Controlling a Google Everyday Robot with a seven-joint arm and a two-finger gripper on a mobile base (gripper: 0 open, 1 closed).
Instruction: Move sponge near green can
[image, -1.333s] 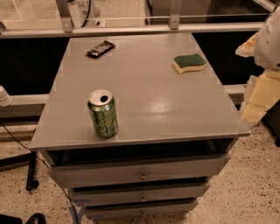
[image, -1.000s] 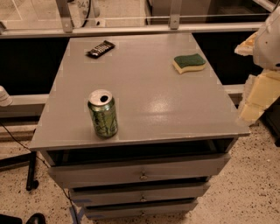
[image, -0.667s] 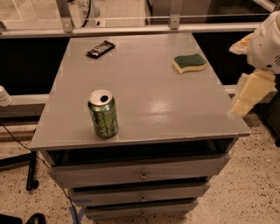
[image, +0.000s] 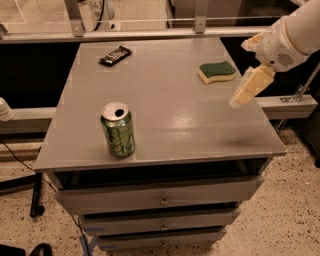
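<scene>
Grey metal forms the cabinet (image: 165, 125), and every item sits on its top. Near the front left edge the green can (image: 118, 130) stands upright. Its silver top has the pull-tab opening punched, but the contents cannot be seen. Light scribbled markings cover its side, and no word is legible. The sponge (image: 216, 71) lies flat, dark green face up, well apart from the green can, behind it and to the right. The snack-bar wrapper (image: 115, 55) lies well behind the green can, and its print is not legible. The gripper (image: 240, 74) hovers far right of the green can, just beside the sponge. Its pale fingers (image: 247, 90) are spread apart and hold nothing. The drawers (image: 160, 200) below the green can hide their contents.
</scene>
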